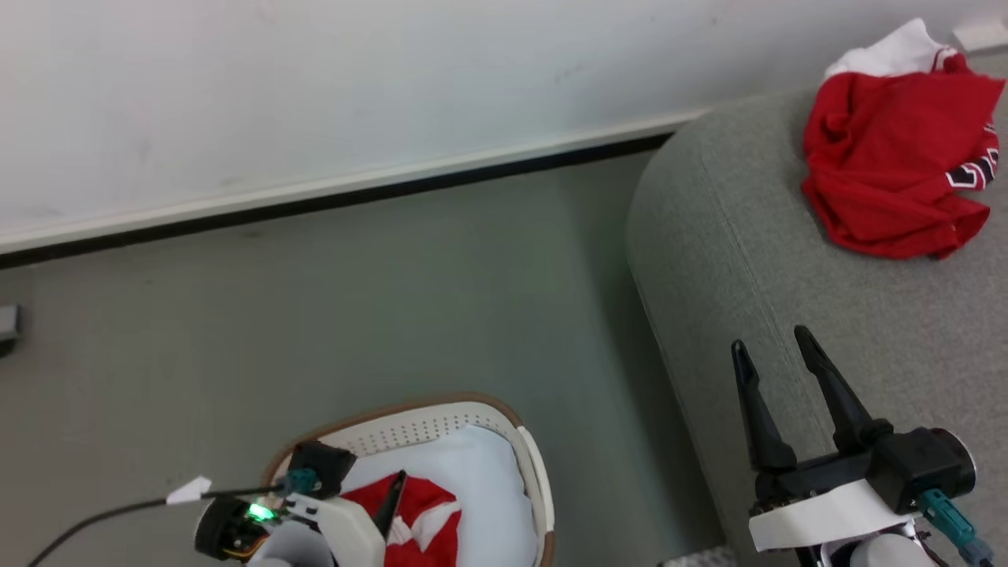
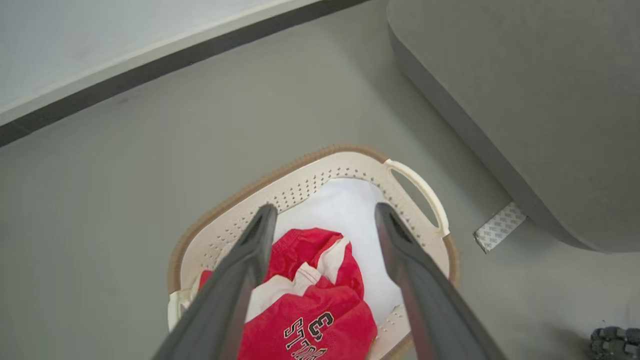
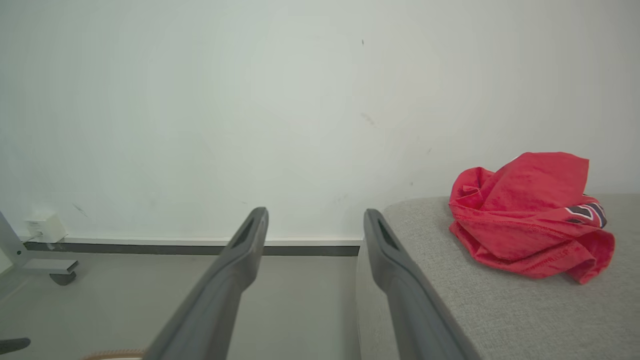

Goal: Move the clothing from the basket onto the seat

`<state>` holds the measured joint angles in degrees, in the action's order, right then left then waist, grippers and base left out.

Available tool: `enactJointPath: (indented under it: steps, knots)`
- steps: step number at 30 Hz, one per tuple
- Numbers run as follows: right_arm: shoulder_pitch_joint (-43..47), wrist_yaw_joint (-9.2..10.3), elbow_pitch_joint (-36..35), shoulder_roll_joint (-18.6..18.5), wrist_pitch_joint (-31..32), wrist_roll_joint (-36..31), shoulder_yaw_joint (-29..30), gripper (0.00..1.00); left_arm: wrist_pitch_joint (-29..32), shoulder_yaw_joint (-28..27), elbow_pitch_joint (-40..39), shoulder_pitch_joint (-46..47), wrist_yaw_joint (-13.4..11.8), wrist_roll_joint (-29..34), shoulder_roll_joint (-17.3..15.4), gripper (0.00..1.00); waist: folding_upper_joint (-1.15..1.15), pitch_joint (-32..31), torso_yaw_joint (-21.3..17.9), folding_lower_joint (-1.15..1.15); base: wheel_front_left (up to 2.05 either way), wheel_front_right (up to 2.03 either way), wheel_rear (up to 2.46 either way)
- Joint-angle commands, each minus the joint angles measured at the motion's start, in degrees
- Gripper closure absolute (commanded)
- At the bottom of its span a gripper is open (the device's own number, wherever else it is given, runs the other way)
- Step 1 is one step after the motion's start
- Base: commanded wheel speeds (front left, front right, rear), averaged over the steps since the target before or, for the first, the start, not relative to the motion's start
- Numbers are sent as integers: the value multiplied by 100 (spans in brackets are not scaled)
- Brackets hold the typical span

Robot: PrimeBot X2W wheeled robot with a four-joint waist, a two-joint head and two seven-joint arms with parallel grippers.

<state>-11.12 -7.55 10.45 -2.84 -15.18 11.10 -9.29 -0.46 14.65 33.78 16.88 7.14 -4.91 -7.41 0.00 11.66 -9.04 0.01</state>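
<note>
Below, on a grey floor, an oval cream-white basket with rows of small holes and a brown rim band sits near the rounded corner of a large light-grey seat, the two not touching. Inside the basket lies a crumpled red jersey with white panels and dark lettering outlined in white, bunched toward one end. The rest of the inside shows smooth white (cloth or the basket's bare bottom, it is hard to tell). The left claw hangs above the basket, its two long dark fingers spread apart to either side of the jersey, gripping nothing. On the seat, toward its far end by the white wall, a second red jersey lies in a loose heap, white showing at its far side. The right claw is poised over the seat's near edge, jaws apart and empty, well apart from that heap.
</note>
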Motion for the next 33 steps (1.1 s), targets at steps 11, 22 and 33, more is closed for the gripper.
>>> enactJointPath:
  steps: [11, 22, 33]
  knots:
    - [-700, 14, -786, -3, 5, 525, -327, 0, 969, 705, 1152, 993, 22, 36, -573, 0, 0, 1903, -967, -1, 0, 0, 0]
    - [-1304, 13, -1556, -3, 5, 817, -394, 0, 1114, 1294, 1677, 1876, 24, 139, -1160, 0, 0, 3366, -1159, -1, 0, 0, 0]
    - [-1430, 14, -2050, -4, 5, 878, -336, 0, 861, 1334, 2123, 2566, -117, 201, -1301, 0, 0, 4142, -1183, -1, 0, 0, 0]
